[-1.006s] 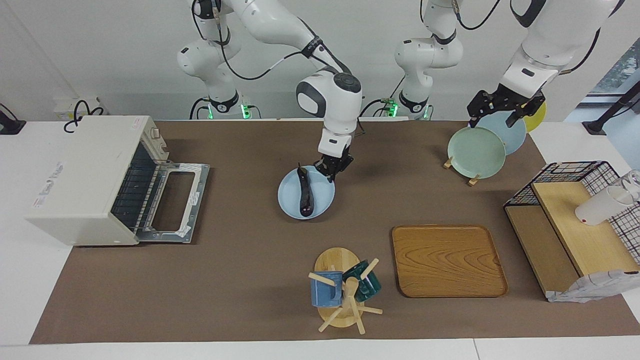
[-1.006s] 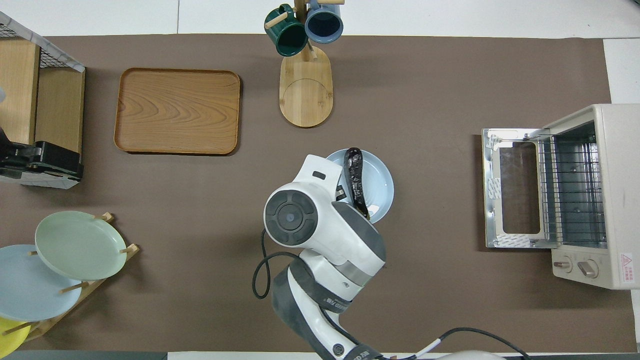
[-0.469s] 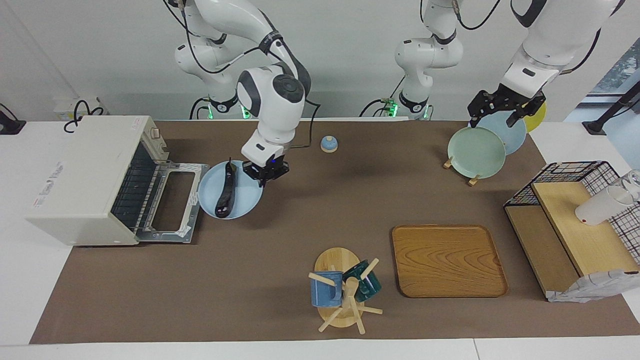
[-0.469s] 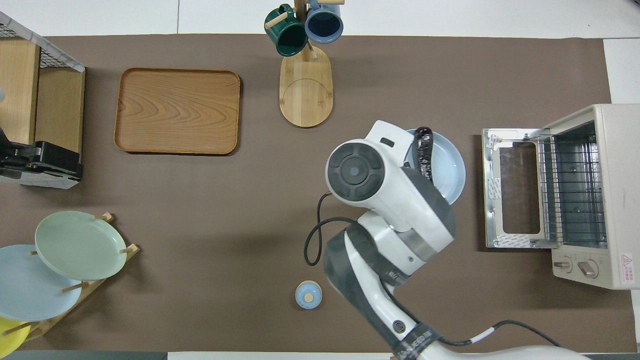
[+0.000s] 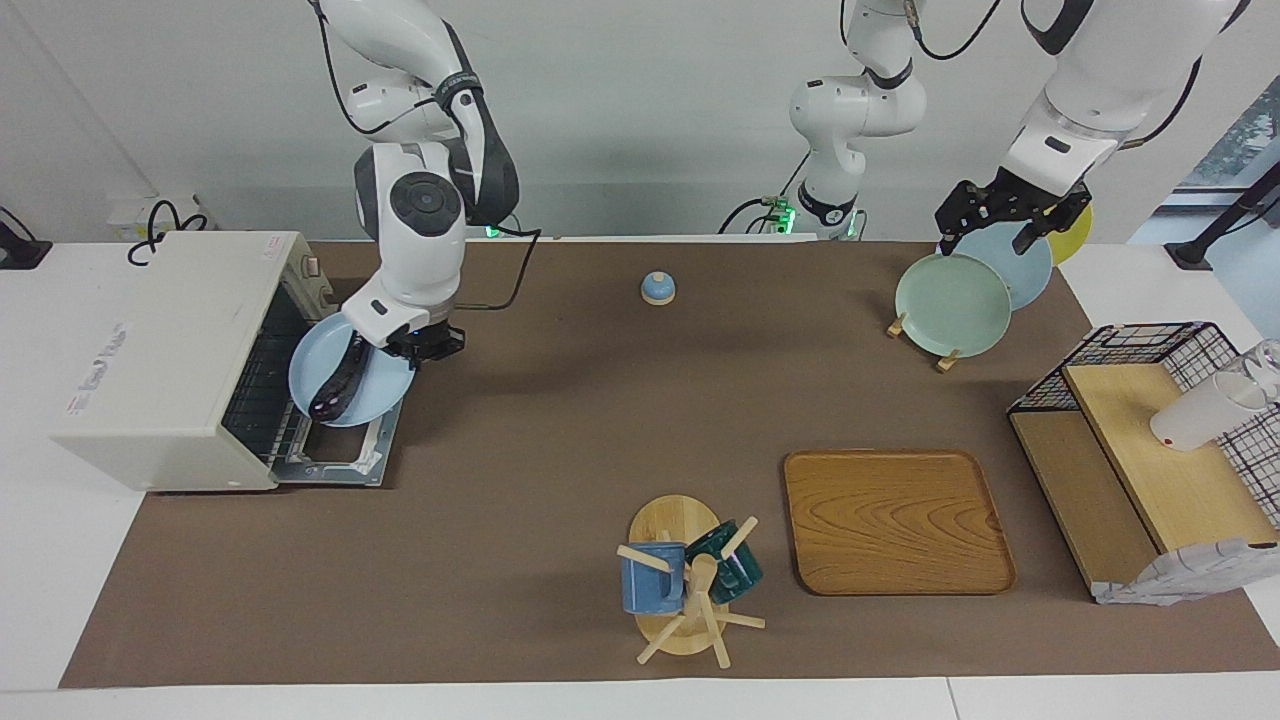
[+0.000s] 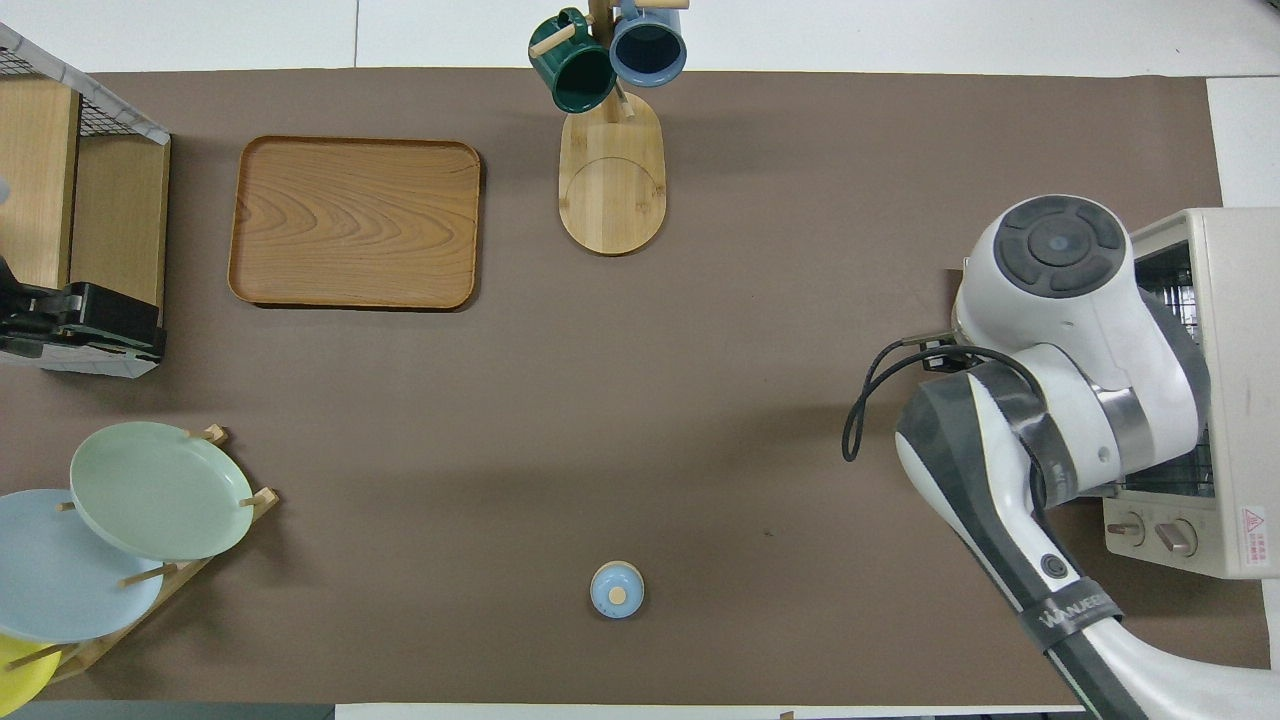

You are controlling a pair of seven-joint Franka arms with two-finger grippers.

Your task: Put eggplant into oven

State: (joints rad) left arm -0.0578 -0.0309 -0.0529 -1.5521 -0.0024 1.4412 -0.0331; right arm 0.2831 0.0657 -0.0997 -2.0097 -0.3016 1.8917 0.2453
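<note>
Change: the right arm [image 5: 415, 215] is carrying the light blue plate [image 5: 345, 385] with the eggplant [image 5: 337, 385] from the middle of the table [image 5: 560, 420] to the oven [image 5: 165, 350], which is standing at the table edge at the right arm's end; one second ago the plate was already held up above mid-table, half a second ago it was just beside the lowered oven door [image 5: 345, 440].
Meaning for the task: the plate is now hovering tilted over the open door, at the mouth of the oven; judged from this, the transport step is nearly complete and insertion onto the wire rack [image 5: 265, 385] is not yet done.
Eggplant: it is lying on the plate, lengthwise toward the oven opening, not yet inside; in the overhead view the right arm is hiding it.
Risk: the plate is tilting, so the eggplant may be sliding toward the lower rim.
Right gripper [image 5: 425, 345]: the fingers are clamped together on the plate rim on the side away from the oven.
Left gripper [image 5: 1010, 215]: waiting high by the wooden shelf, beside the plate rack [image 5: 955, 290] near the table corner at the left arm's end; the fingers are standing apart, holding nothing.
Small blue lid [image 5: 657, 288]: it is now showing on the table near the robots' edge, uncovered by the arm's departure.
</note>
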